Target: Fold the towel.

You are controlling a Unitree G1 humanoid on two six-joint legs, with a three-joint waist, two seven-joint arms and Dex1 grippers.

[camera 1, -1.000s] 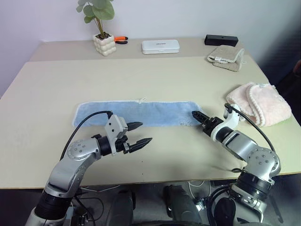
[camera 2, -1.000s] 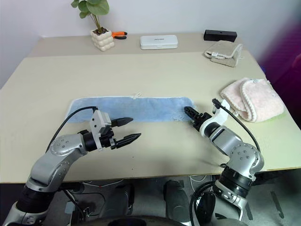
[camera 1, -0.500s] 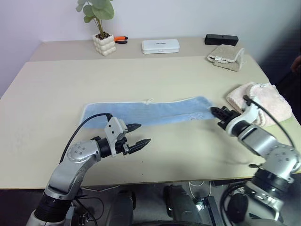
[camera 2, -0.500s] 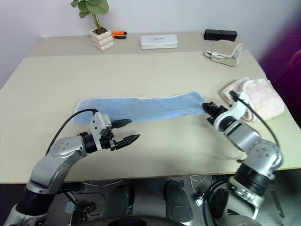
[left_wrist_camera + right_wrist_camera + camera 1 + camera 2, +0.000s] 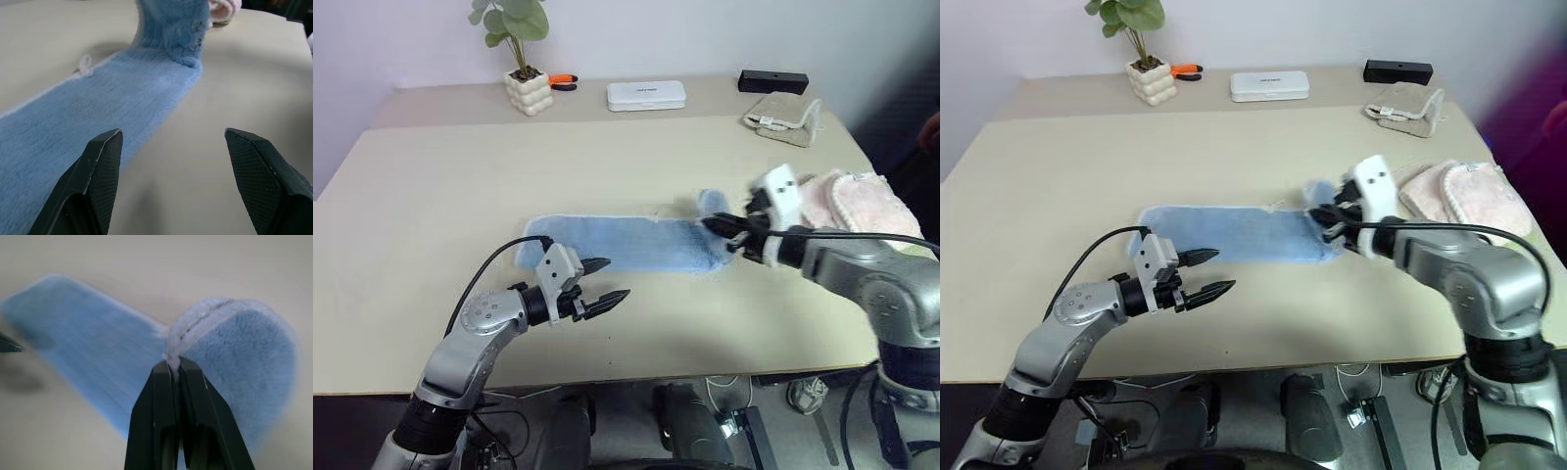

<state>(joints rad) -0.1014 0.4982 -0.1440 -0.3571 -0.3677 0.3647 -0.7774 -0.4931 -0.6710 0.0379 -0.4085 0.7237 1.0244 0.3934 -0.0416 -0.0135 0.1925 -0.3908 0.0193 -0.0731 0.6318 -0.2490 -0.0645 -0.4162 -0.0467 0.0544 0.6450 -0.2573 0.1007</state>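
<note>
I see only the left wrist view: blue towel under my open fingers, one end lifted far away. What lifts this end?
Observer: The right gripper is shut on the towel; the right wrist view shows its fingers pinching the whitish stitched edge.
Operator: Is the lifted end already folded over the rest?
Observer: Not yet. In the head views it curls up above the right end of the towel, while the rest lies flat on the table.
Operator: Where is my left gripper relative to the towel?
Observer: The left gripper is open, at the near edge of the towel's left part, holding nothing.
</note>
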